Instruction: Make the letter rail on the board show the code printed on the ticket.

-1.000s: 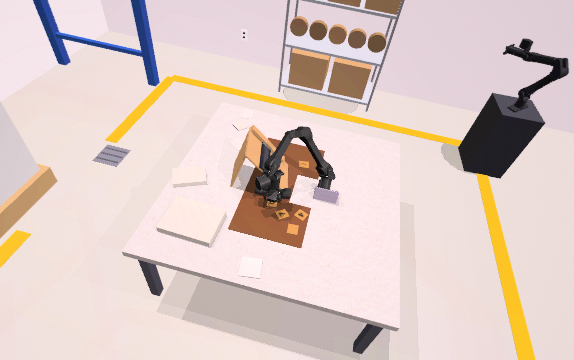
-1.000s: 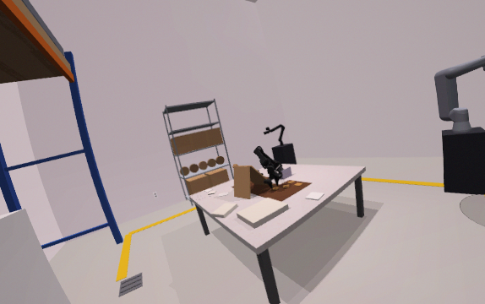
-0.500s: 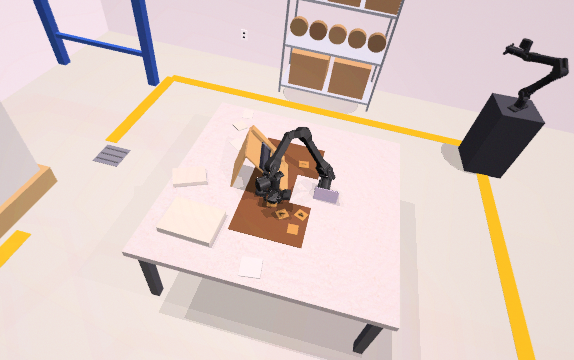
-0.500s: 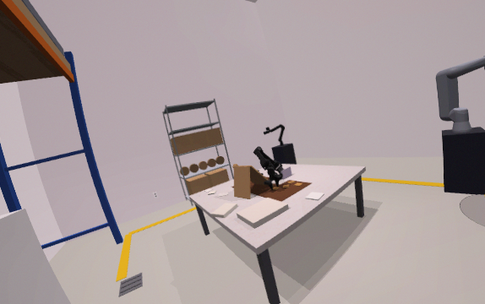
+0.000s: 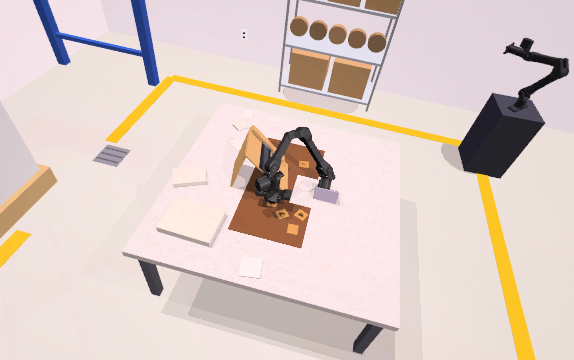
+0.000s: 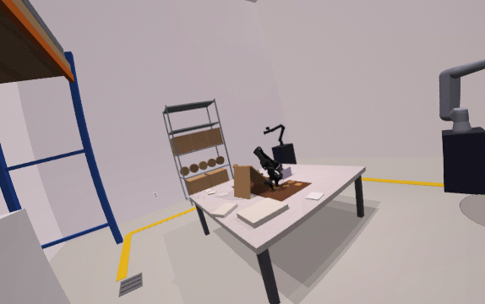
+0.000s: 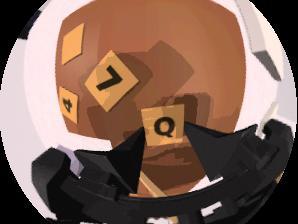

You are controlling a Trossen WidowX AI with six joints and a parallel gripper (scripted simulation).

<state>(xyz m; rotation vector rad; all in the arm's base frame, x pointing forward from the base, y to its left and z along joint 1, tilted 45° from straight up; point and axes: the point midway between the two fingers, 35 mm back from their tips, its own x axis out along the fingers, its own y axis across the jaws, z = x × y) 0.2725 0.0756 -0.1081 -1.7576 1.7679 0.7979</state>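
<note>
My gripper (image 5: 271, 201) (image 7: 164, 127) is low over the brown mat (image 5: 247, 222) (image 7: 215, 45), its fingertips against both sides of the Q tile (image 7: 164, 131), which looks flat and upright in the wrist view. The 7 tile (image 5: 281, 214) (image 7: 102, 89) lies turned beside it, with the 4 tile (image 5: 301, 214) (image 7: 75, 112) and a plain-looking tile (image 5: 292, 229) (image 7: 73, 44) farther off. Another tile (image 5: 304, 164) lies on the mat's far part. The wooden board (image 5: 254, 145) (image 6: 242, 182) leans beside the arm, with a dark rail (image 5: 265, 150) mostly hidden. The ticket's code is not readable.
A thick pale slab (image 5: 192, 220) (image 6: 263, 211) and a thinner one (image 5: 189, 176) (image 6: 225, 209) lie left of the mat. A white card (image 5: 251, 267) (image 6: 314, 196) lies near the front edge. A lilac block (image 5: 326, 195) stands by the arm's base.
</note>
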